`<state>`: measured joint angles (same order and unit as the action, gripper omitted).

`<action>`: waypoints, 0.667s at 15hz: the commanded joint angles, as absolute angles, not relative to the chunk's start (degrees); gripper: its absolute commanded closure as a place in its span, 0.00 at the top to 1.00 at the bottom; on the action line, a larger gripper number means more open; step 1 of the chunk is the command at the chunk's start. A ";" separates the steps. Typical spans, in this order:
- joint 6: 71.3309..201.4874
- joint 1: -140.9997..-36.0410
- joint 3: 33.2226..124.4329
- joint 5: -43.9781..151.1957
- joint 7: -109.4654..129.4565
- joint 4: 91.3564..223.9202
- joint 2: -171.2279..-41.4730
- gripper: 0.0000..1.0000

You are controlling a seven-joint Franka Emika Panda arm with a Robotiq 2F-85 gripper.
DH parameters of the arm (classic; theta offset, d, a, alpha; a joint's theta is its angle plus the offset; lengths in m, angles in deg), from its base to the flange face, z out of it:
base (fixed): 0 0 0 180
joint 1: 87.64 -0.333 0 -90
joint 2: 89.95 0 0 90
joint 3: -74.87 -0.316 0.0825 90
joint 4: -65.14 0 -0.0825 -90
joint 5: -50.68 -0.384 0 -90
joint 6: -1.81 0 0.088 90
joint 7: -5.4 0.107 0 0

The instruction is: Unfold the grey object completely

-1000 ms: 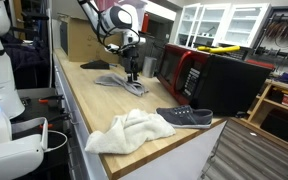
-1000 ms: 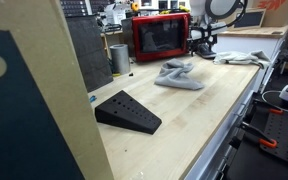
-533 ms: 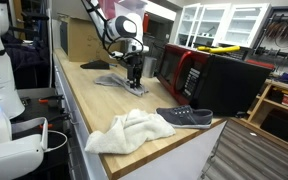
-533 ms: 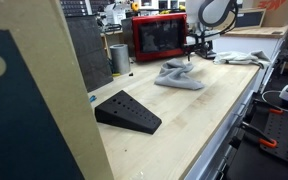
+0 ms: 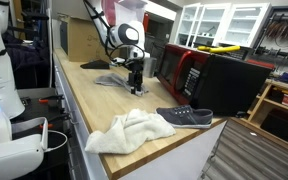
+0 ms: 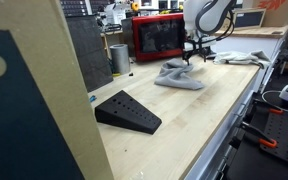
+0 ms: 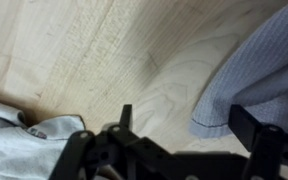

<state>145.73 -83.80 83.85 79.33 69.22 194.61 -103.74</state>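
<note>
The grey object is a crumpled grey cloth (image 5: 114,80) lying on the wooden bench in front of the red microwave; it also shows in an exterior view (image 6: 179,76). In the wrist view its blue-grey hemmed corner (image 7: 252,75) lies at the right, reaching in between the fingers. My gripper (image 5: 136,88) hangs just above the cloth's edge, as the exterior view (image 6: 191,63) shows too. Its fingers (image 7: 189,125) are spread apart and hold nothing.
A red microwave (image 6: 160,36) stands behind the cloth. A white towel (image 5: 129,130) and a dark shoe (image 5: 186,117) lie near the bench end. A black wedge (image 6: 127,111) sits on the bench. A pale fabric piece (image 7: 19,140) lies by the gripper.
My gripper has moved down and along the bench, from above the bench beside the cloth to just over its edge. The cloth has not visibly moved.
</note>
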 commanded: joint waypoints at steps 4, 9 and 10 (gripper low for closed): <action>146.86 -86.21 87.17 80.06 72.15 195.67 -105.21 0.44; 146.67 -86.76 88.15 80.47 71.85 196.63 -103.99 0.07; 146.47 -86.77 88.36 80.62 71.84 196.79 -103.42 0.01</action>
